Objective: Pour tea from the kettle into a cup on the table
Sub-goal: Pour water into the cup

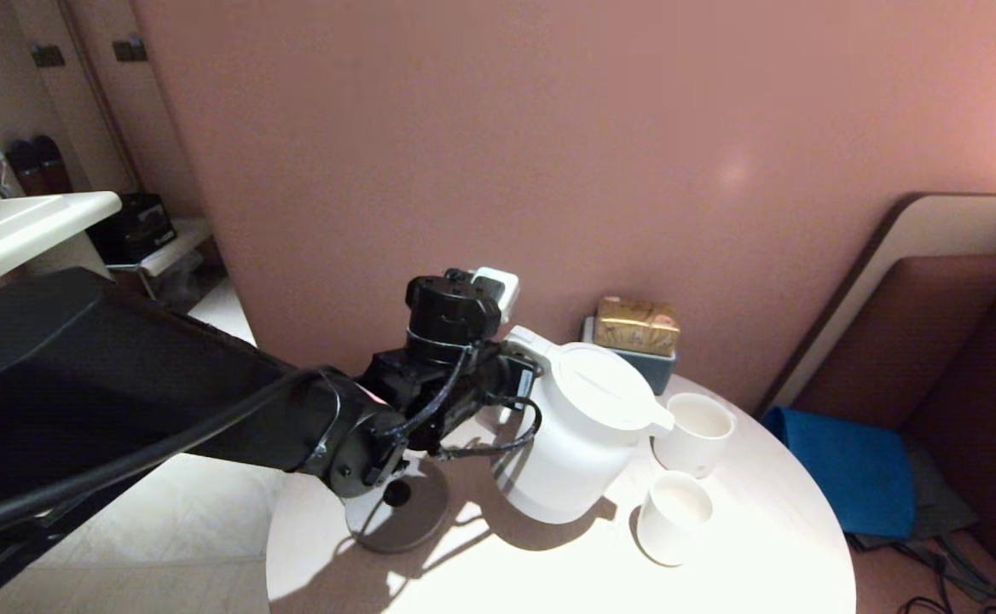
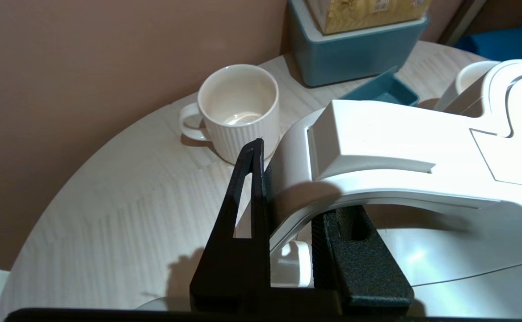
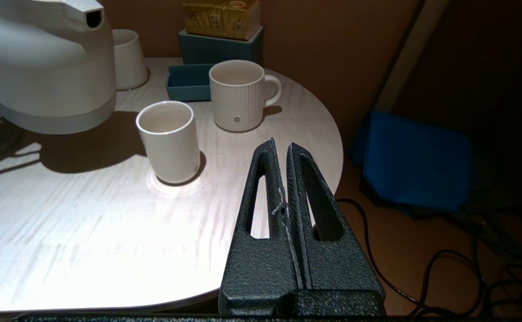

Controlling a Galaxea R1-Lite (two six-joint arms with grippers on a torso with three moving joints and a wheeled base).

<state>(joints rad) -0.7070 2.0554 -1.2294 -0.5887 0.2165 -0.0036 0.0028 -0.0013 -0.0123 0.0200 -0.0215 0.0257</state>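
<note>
Pink wall (image 1: 549, 153), blue cushion (image 1: 848, 469) below

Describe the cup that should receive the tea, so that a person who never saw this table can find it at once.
On the round white table, look beside the large white kettle, under its spout side. The cup stands there alone, nearest the table's front edge. Unlike the ribbed mug behind it, it has no handle, and it is narrower than the other ribbed mug by the kettle.

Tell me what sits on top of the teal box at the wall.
A gold packet rests on the teal box, covering its top. Anything inside the box stays hidden beneath it.
</note>
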